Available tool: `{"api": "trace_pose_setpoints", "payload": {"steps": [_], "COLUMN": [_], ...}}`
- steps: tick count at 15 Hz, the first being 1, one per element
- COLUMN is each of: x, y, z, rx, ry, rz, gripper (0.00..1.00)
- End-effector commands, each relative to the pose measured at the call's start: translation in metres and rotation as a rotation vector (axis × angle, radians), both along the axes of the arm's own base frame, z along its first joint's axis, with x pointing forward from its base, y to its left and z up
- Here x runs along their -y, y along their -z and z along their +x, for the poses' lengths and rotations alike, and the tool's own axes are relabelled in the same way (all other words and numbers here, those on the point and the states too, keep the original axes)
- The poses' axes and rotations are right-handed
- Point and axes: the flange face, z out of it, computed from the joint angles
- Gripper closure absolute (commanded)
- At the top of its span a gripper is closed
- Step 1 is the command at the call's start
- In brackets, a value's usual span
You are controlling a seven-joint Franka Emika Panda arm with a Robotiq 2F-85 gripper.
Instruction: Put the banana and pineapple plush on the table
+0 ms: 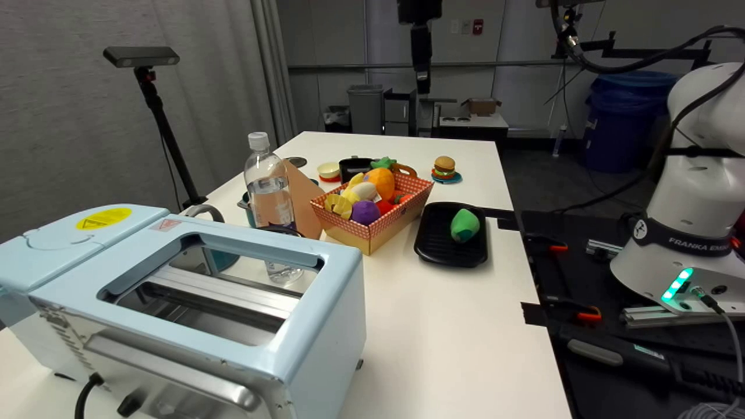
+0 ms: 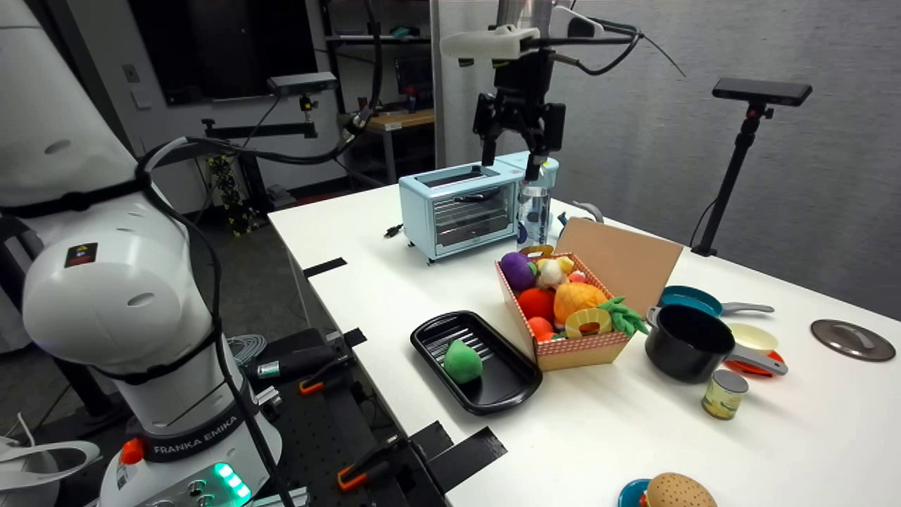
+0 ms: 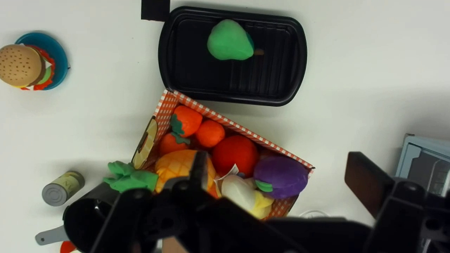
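The pineapple plush (image 3: 174, 167), orange-yellow with green leaves, lies in the red-checked basket (image 2: 581, 358); it also shows in both exterior views (image 1: 382, 181) (image 2: 578, 298). A yellow-and-white toy that looks like the banana (image 3: 263, 204) lies beside it among other toys, partly hidden; its yellow part shows in both exterior views (image 1: 353, 185) (image 2: 565, 264). The basket stands on the white table (image 2: 619, 436). My gripper (image 3: 276, 161) is open and empty, high above the table. In an exterior view, a fingertip overlaps the top of the bottle; in the wrist view, one finger overlaps the pineapple plush.
A black tray (image 2: 450, 329) holding a green toy (image 2: 462, 362) stands beside the basket. A blue toaster oven (image 2: 450, 211), a water bottle (image 1: 270, 201), a black pot (image 2: 686, 345), a can (image 2: 724, 394) and a toy burger (image 3: 21, 66) are around it. A cardboard flap (image 2: 619, 257) rises behind the basket.
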Motion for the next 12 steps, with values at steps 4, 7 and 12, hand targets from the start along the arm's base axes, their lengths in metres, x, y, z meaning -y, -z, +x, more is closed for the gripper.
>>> {"api": "trace_pose_setpoints", "payload": {"steps": [4, 7, 12], "x": [0.010, 0.013, 0.020], "y": [0.026, 0.040, 0.063], "z": [0.043, 0.059, 0.079], "rx": [0.016, 0.024, 0.021], "ry": [-0.029, -0.040, -0.034], "rz": [-0.044, -0.065, -0.066], "gripper": [0.00, 0.00, 0.00]}}
